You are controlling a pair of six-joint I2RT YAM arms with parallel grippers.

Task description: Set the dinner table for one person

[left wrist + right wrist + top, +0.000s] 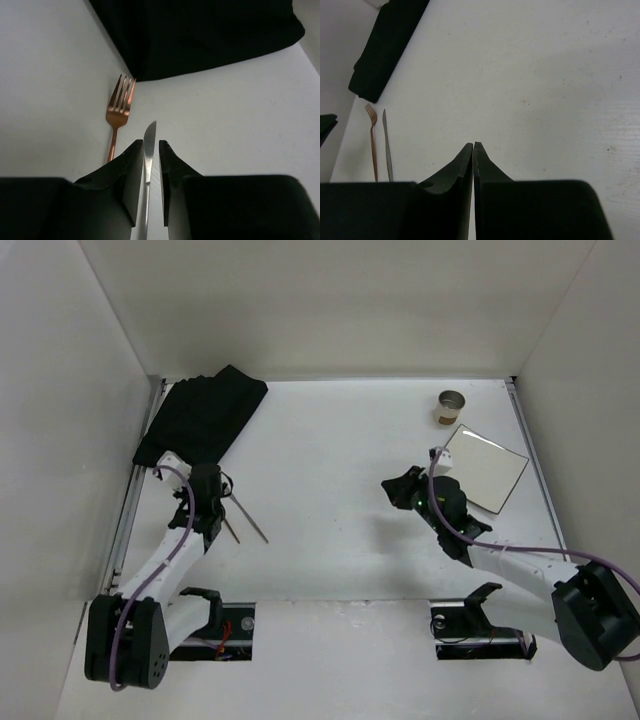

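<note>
The dinner table [330, 460] is a white tabletop with white walls. A folded black placemat [205, 418] lies at its far left. A copper fork [120, 112] and a silver knife [150, 137] lie side by side on the table, tips toward the placemat [200, 35]. My left gripper [151, 144] is narrowly open with its jaws in the air well above the table. In the top view it [207, 502] is just left of the knife [250, 519]. My right gripper [473, 145] is shut and empty, over bare table at mid-right [400, 488].
A white square plate [485, 468] lies at the right, just beyond my right arm. A small cup [452, 406] stands behind it near the back wall. From the right wrist view the fork [372, 135], knife [386, 145] and placemat [387, 45] lie far left.
</note>
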